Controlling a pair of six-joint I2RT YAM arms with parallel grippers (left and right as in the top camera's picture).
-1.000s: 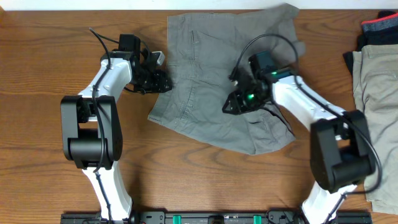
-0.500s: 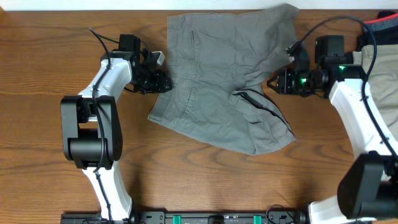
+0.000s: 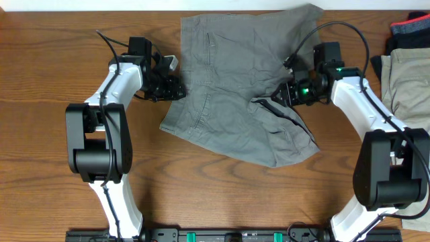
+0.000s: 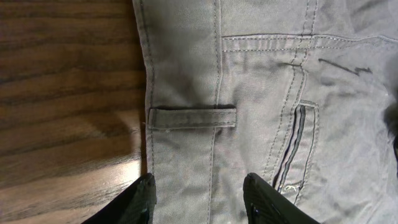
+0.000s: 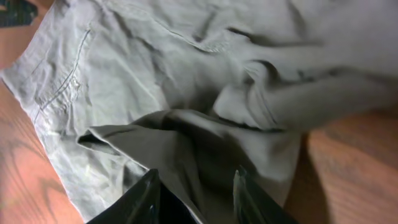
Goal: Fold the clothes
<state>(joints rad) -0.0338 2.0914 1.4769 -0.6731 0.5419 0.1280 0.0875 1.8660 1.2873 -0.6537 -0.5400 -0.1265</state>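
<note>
grey woven cotton, matte and a little creased: the shorts lie spread on the wooden table, in the far middle between the two arms. the waistband forms the edge on the left arm's side, double-stitched, with a flat belt loop sewn across it and a narrow dark pocket opening further in. from that edge the legs run across the table toward the right arm, so the garment's length lies roughly left to right, slightly skewed. the left half is smooth; the right half is rumpled, with a loose fold heaped over itself.

the left gripper sits at the waistband edge, its black fingers part-way apart, straddling flat cloth with nothing bunched between them. the right gripper is over the rumpled side, fingers also part-way apart, the fold running in between them; whether they pinch it i cannot tell.

off to the right edge lie pale khaki trousers, well apart from the shorts, with a dark garment beyond them.
</note>
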